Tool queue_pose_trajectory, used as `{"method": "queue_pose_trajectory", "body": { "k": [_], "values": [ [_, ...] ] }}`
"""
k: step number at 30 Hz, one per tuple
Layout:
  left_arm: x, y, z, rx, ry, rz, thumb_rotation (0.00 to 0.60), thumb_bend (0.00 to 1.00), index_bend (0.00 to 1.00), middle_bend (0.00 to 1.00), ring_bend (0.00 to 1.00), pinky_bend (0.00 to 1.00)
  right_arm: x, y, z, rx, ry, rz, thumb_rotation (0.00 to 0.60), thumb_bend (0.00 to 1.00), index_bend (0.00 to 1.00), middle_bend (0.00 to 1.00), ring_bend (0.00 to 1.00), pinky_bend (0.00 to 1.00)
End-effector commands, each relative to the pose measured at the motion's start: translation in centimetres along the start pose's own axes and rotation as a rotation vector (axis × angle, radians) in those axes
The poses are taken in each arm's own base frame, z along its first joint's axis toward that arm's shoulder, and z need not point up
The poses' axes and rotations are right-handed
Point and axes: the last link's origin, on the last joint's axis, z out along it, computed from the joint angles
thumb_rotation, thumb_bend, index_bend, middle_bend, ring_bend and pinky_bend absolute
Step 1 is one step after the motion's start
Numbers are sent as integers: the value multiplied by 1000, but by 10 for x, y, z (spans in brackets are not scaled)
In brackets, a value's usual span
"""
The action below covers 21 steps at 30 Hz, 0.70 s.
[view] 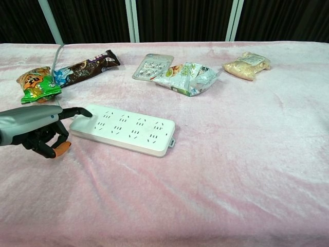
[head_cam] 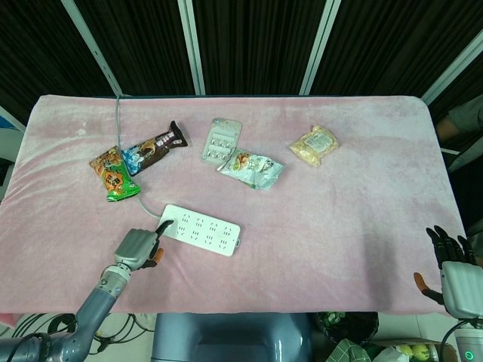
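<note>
Power strip (view: 123, 129), white, lies flat on pink surface (head_cam: 339, 226) near front-left, long axis running left-to-right and slightly away from the left hand (head_cam: 136, 247). L hand sits at strip's left end: one dark finger stretched out w/ tip touching or just over the end where the switch would be, other fingers curled under, holding nothing. Step in hand, my read: pressing at the strip's end button; next move calls for a short downward push w/o shoving the strip sideways. Contact vs. hover can't be settled from either view; the switch itself is hidden under the fingertip. Grey cord (head_cam: 118, 128) runs off back edge. R hand (head_cam: 453, 275) at front-right corner, fingers apart, idle, partly cut off by frame. Snack packs behind, labels unreadable.
</note>
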Motion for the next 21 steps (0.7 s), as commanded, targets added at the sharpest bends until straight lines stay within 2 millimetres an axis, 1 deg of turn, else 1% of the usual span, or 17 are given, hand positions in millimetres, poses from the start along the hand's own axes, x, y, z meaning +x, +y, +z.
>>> {"method": "queue_pose_trajectory", "body": {
  "k": [1, 8, 12, 17, 21],
  "values": [
    [0, 0, 0, 0, -2, 2, 600, 531, 98, 736, 840, 882, 0, 0, 0, 0, 0, 0, 600, 237, 93, 48, 136, 72],
    [-4, 0, 3, 4, -17, 7, 600, 531, 119, 736, 840, 882, 0, 0, 0, -2, 1, 1, 600, 238, 93, 48, 136, 72],
    [-7, -2, 4, 10, -29, 10, 600, 529, 170, 736, 840, 882, 0, 0, 0, -2, 0, 1, 600, 238, 93, 48, 136, 72],
    [-12, -5, 4, 22, -56, 20, 600, 528, 177, 736, 840, 882, 0, 0, 1, -1, 0, 0, 600, 238, 93, 48, 136, 72],
    [-10, -4, 5, 22, -50, 22, 600, 527, 176, 736, 840, 882, 0, 0, 1, -1, -1, 0, 600, 238, 93, 48, 137, 72]
  ]
}}
